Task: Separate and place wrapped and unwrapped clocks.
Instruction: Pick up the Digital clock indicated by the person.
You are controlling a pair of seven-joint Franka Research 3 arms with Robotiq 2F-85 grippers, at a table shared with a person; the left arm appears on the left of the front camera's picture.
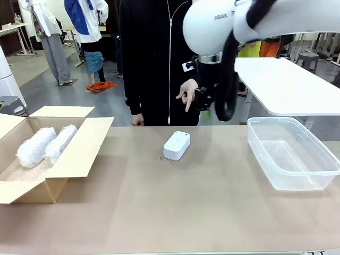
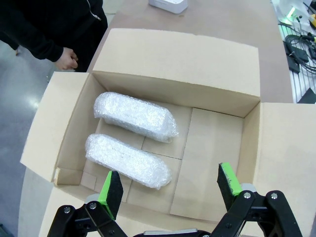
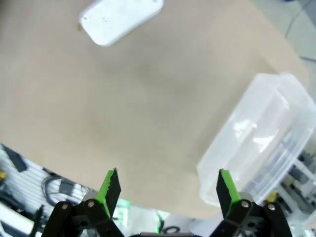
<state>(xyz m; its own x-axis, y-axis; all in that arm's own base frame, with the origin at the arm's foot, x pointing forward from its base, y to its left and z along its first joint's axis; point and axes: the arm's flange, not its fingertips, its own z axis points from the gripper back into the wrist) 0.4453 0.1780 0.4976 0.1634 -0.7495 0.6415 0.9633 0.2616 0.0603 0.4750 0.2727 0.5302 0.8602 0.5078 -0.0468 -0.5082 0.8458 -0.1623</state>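
Bare white clock (image 1: 176,145) lies mid-table, long axis running toward the person, between cardboard box (image 1: 79,154) and clear tub (image 1: 313,180). 2 wrapped clocks (image 2: 133,116) (image 2: 127,160) sit side by side in the box. Right gripper (image 3: 167,185) hangs high over the table, clock ahead of it, tub just beside; jaws wide, empty. It looks the nearer arm. Left gripper (image 2: 170,185) hovers above the box, spread, holding nothing.

Two bundles (image 2: 136,116) (image 2: 127,161): whitish bubble wrap, bumpy, slightly shiny. Box (image 2: 178,69): plain brown cardboard, matt. Bare clock (image 1: 176,145): smooth white plastic. Bin (image 1: 291,154): clear glossy plastic. Table (image 1: 175,207): matt tan, smooth
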